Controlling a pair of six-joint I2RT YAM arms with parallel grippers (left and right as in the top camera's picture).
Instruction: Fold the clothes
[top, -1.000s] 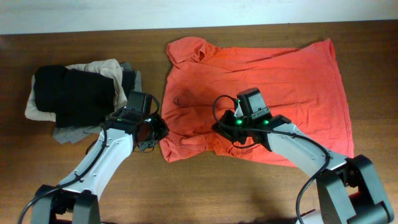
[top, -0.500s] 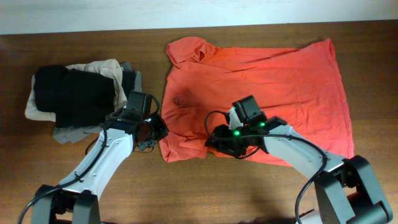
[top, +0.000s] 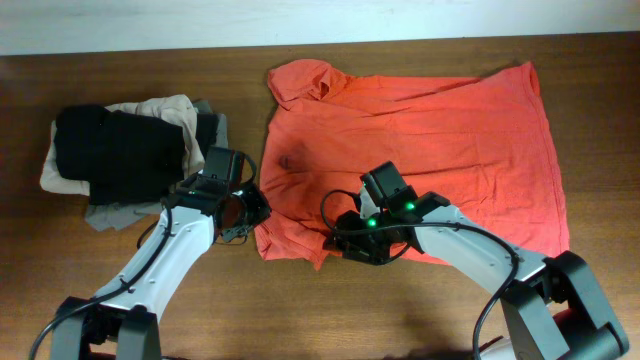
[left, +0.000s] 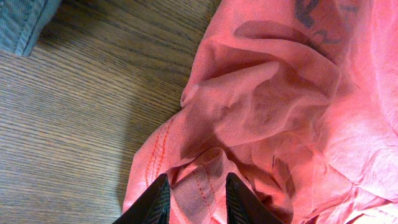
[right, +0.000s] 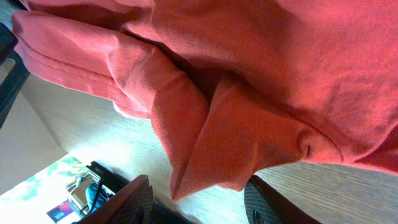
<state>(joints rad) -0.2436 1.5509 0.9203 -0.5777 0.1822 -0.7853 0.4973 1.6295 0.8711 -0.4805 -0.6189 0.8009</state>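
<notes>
The red-orange T-shirt (top: 450, 130) lies spread on the wooden table, collar and sleeve at the back left and its near-left hem bunched. My left gripper (top: 250, 212) is at the shirt's near-left edge. In the left wrist view its fingers (left: 198, 196) are partly open over a stitched fold of the shirt (left: 280, 112). My right gripper (top: 345, 245) is at the near hem, right of the left one. In the right wrist view its fingers (right: 198, 186) are wide apart, and a flap of the shirt (right: 261, 74) hangs between them without touching them.
A pile of black, beige and grey folded garments (top: 120, 150) sits at the left, close behind my left arm; its grey edge shows in the left wrist view (left: 22, 22). Bare wooden table (top: 400, 320) runs along the front. The table's back edge is at the top.
My right gripper has moved left and toward the front along the hem, bunching the hem toward the left gripper, and a small point of cloth now pokes out. The left arm has not moved.
</notes>
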